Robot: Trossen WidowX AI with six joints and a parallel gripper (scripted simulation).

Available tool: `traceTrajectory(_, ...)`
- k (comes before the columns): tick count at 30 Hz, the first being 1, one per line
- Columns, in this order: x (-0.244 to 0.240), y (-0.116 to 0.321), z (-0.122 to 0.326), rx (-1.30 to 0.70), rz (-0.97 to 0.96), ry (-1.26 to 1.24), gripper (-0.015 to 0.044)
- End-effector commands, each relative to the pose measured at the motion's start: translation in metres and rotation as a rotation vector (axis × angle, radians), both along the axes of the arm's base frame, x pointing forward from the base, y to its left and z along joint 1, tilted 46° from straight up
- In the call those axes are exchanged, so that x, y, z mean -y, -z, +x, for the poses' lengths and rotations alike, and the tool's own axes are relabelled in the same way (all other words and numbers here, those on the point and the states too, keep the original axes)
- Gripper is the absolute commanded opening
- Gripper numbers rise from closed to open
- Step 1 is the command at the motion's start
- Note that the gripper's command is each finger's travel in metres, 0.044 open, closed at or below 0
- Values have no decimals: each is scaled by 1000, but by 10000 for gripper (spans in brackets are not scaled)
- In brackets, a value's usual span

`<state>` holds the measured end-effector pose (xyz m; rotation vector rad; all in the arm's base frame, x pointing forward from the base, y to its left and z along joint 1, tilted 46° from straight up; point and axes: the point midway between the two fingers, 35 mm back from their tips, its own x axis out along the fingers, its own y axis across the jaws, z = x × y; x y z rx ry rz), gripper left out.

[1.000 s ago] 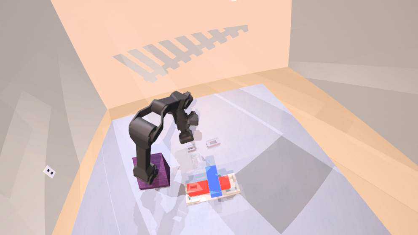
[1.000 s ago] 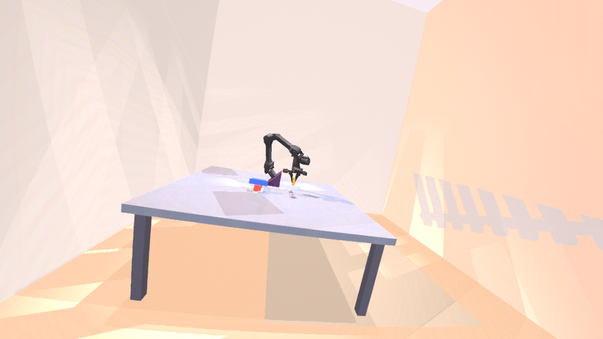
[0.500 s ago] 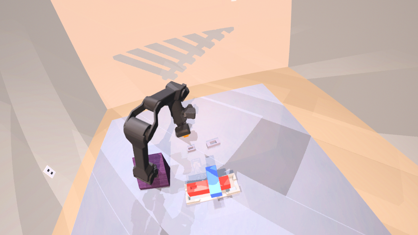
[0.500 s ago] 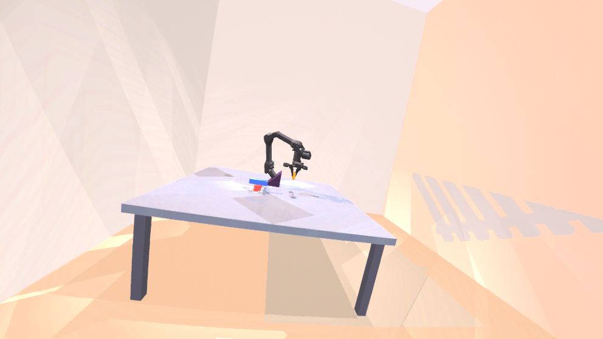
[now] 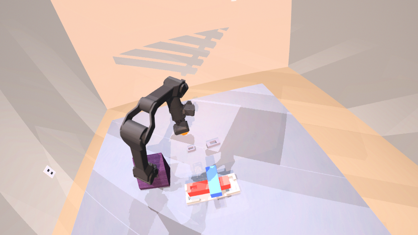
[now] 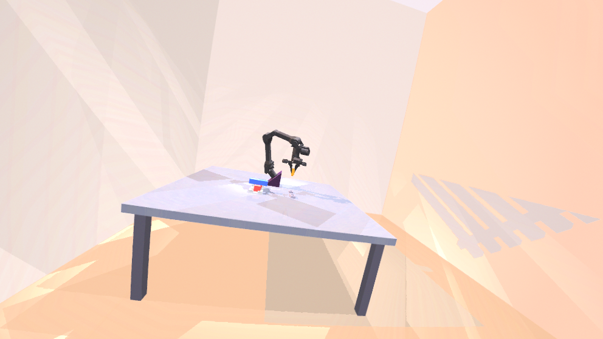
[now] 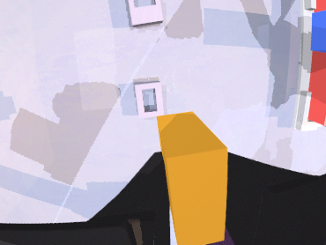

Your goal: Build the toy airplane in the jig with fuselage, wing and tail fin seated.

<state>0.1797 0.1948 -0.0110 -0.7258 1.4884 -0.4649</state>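
Note:
The red fuselage (image 5: 200,190) (image 6: 257,188) (image 7: 319,84) lies lengthwise in the white cradle (image 5: 234,190) (image 7: 303,110) and looks level. The blue wing (image 5: 214,182) (image 6: 258,181) (image 7: 320,32) lies crosswise on top of it. I cannot see its tab. The tail socket (image 5: 193,187) in the fuselage's top is uncovered. My gripper (image 5: 181,130) (image 6: 293,169) (image 7: 181,157) is shut on the orange tail fin (image 5: 184,133) (image 6: 293,172) (image 7: 189,132) and holds it upright above the table, away from the cradle. The fin's lower end shows no contact with anything.
A small pale holder (image 5: 191,150) (image 7: 139,101) with an empty slot stands on the table below the gripper. A larger pale holder (image 5: 207,145) (image 7: 147,18) stands beyond it. The arm's purple base block (image 5: 162,171) (image 6: 276,180) is left of the cradle in the top view.

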Motion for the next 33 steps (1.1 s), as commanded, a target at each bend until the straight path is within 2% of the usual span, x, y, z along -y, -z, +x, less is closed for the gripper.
traceTrajectory(1,10,-9,6,-1,-4,0,0)
traceTrajectory(33,90,-72,35,25,16,21,0)
